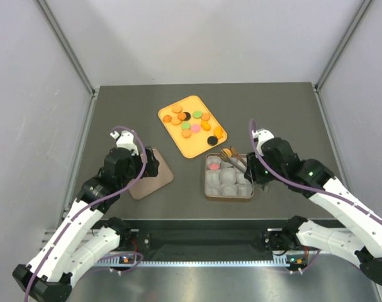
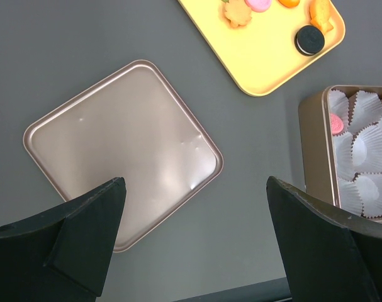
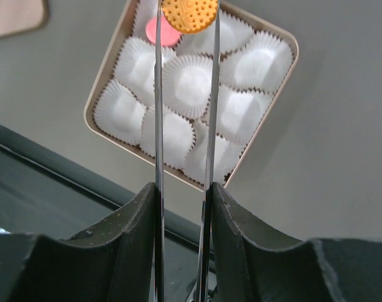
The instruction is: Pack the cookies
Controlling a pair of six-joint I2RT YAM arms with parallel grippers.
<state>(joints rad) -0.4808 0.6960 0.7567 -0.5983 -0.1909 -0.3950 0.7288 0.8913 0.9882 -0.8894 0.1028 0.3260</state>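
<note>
Several cookies point(image 1: 192, 123) in orange, green, pink and black lie on a yellow tray point(image 1: 175, 146). My right gripper point(image 3: 183, 192) is shut on metal tongs point(image 3: 158, 126). The tongs pinch an orange cookie point(image 3: 190, 14) above the far edge of the square tin point(image 3: 102, 94). The tin is filled with white paper cups, and one pink cookie point(image 3: 160, 31) lies in a far cup. In the top view the right gripper point(image 1: 248, 171) is by the tin's right side. My left gripper point(image 2: 194, 189) is open and empty, above the tin's lid point(image 2: 115, 145).
The gold lid point(image 1: 154, 179) lies flat left of the tin point(image 1: 208, 189). The yellow tray point(image 2: 266, 63) sits behind both, with a black cookie point(image 2: 309, 39) near its corner. A metal rail runs along the table's near edge.
</note>
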